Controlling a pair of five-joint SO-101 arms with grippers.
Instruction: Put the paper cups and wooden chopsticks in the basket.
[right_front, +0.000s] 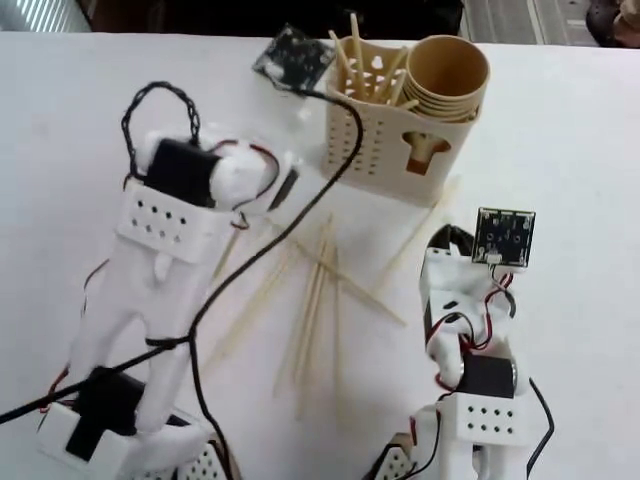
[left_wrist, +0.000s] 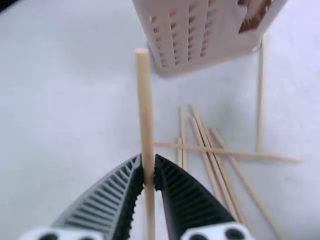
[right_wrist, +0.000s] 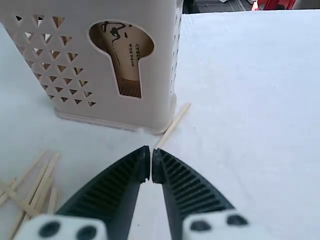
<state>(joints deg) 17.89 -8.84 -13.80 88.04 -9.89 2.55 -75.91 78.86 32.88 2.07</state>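
Left gripper (left_wrist: 148, 167) pinched one chopstick (left_wrist: 144, 105) near the basket (left_wrist: 200, 40), right gripper (right_wrist: 150, 162) closed empty; the chopstick might pivot in that thin grip and catch the rim.

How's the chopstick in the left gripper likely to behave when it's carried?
The chopstick looks thin and straight, so it is probably stiff and very light. The left gripper pinches it at one narrow spot with much of its length sticking out, so it may pivot between the fingers. Its smooth wood could slip.
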